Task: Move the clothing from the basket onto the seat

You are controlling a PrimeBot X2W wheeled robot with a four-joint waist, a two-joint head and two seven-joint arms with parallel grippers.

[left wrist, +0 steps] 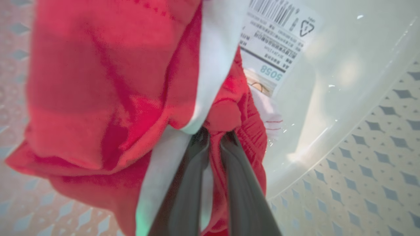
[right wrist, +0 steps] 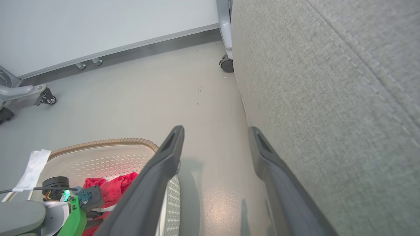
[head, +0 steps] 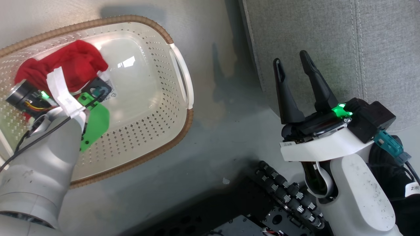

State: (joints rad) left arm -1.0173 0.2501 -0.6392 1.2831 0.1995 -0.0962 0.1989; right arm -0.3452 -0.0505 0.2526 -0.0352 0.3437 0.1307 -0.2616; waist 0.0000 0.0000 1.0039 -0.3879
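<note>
The clothing [head: 75, 62] is a red garment with a white band, bunched at the far left of the cream basket [head: 183, 127]. In the left wrist view my left gripper [left wrist: 215, 132] is shut on a fold of the red clothing [left wrist: 98, 82], just above the basket's floor [left wrist: 377, 147]. My left wrist [head: 32, 98] reaches down into the basket and hides the fingers in the head view. My right gripper [head: 290, 56] hangs open and holds nothing, in front of the light-grey seat [head: 328, 32]. In the right wrist view the right gripper [right wrist: 216, 130] is beside the seat [right wrist: 328, 98], with basket [right wrist: 105, 143] and clothing [right wrist: 111, 188] at lower left.
The basket stands on grey floor [head: 223, 137] left of the seat. A label sticker [left wrist: 279, 42] lies on the basket's base. My dark wheeled base [head: 279, 196] fills the bottom. Castor legs [right wrist: 226, 64] [right wrist: 46, 98] stand near the far wall.
</note>
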